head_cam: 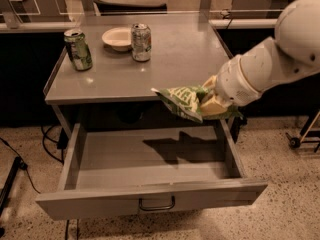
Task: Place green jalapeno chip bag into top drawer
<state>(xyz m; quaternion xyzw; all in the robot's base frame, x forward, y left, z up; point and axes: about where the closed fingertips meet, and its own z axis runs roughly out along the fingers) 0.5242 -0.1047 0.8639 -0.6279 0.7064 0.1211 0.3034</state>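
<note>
We note the gripper (pixel 212 104) clamped on the green jalapeno chip bag (pixel 180 100), at the table's (pixel 165 69) near right edge, above the open top drawer (pixel 150 198). The gripper hides the bag's right end.
</note>
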